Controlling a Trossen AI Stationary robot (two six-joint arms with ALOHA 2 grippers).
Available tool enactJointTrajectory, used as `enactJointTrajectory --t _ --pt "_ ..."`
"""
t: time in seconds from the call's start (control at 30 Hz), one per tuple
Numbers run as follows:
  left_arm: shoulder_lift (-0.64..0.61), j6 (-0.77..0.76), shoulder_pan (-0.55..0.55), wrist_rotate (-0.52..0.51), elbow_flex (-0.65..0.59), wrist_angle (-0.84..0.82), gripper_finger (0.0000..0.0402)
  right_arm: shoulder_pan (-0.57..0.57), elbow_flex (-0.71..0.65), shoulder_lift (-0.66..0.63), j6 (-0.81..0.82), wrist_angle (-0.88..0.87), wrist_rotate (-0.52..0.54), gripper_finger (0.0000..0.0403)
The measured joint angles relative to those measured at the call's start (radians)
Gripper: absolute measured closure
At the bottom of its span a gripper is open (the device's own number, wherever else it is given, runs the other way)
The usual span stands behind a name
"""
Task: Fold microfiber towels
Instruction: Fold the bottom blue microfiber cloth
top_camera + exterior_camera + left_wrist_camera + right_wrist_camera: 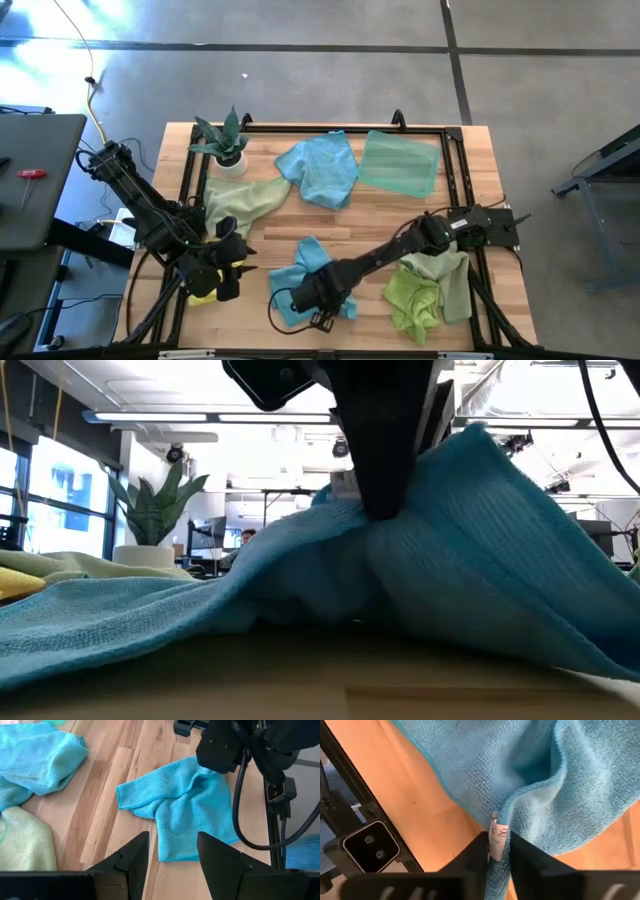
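Note:
A light blue towel (303, 268) lies crumpled on the table near the front middle; it also shows in the left wrist view (187, 812). My right gripper (322, 302) is shut on it at its near side, which is raised into a peak in the low view (470, 560). My left gripper (228, 272) is open and empty at the front left, above a yellow towel (203, 293), its fingers (131, 857) pointing toward the blue towel. My right gripper pinches the blue towel's hemmed edge (506, 815) between its two fingers, at the small white label (497, 834). The fingers come from above, pointing down (385, 480). The cloth is drawn up into a peak at the hold; the rest lies slack on the table.
Another light blue towel (322, 167) and a mint green one (400, 165) lie at the far side, a pale sage one (243, 198) at the left, lime and sage ones (420, 298) at the front right. A potted plant (226, 142) stands at the far left. A black frame (455, 170) rims the table.

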Motion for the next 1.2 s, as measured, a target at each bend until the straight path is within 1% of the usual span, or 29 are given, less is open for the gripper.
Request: enactJointTrajectory --t 0.1,0.17,0.23,0.37,0.47,0.53,0.63,0.8,0.93,1.03,1.1,1.2 --pt "0.0 0.0 0.0 0.002 0.0 0.0 0.0245 -0.004 0.0 0.0 -0.004 0.0 -0.043 0.0303" --pt "0.0 -0.001 0.0 0.003 0.0 0.0 0.0245 -0.003 0.0 0.0 -0.008 -0.001 -0.052 0.0295" --pt "0.0 -0.003 0.0 0.003 0.0 0.0 0.0245 -0.003 0.0 0.0 -0.013 -0.008 -0.053 0.0296" --pt "0.0 -0.011 0.0 0.003 0.0 0.0 0.0245 -0.002 -0.001 0.0 -0.012 -0.017 -0.052 0.0311" --pt "0.0 -0.027 -0.001 0.003 0.0 0.0 0.0245 0.003 -0.001 0.0 0.015 -0.015 -0.022 0.0316" --pt "0.0 -0.032 -0.003 0.007 0.0 -0.001 0.0245 0.01 -0.001 0.001 0.031 -0.002 -0.001 0.0312" --pt "0.0 -0.036 -0.006 0.027 0.0 -0.005 0.0245 0.03 -0.001 0.006 0.068 0.033 -0.005 0.0294" --pt "0.0 -0.054 -0.006 0.062 0.0 -0.028 0.0245 0.045 -0.002 0.014 0.187 0.045 -0.071 0.0256" --pt "0.0 -0.118 -0.006 0.062 0.0 -0.097 0.0245 0.048 -0.002 0.014 0.325 0.048 -0.07 0.0234" --pt "0.0 -0.152 -0.008 0.063 0.0 -0.149 0.0245 0.048 -0.002 0.031 0.377 0.06 -0.055 0.0227" --pt "0.0 -0.157 -0.015 0.064 0.0 -0.168 0.0245 0.048 -0.002 0.052 0.448 0.086 -0.051 0.0225" --pt "0.0 -0.126 -0.025 0.082 0.0 -0.181 0.0245 0.059 -0.002 0.076 0.563 0.138 -0.047 0.0224"
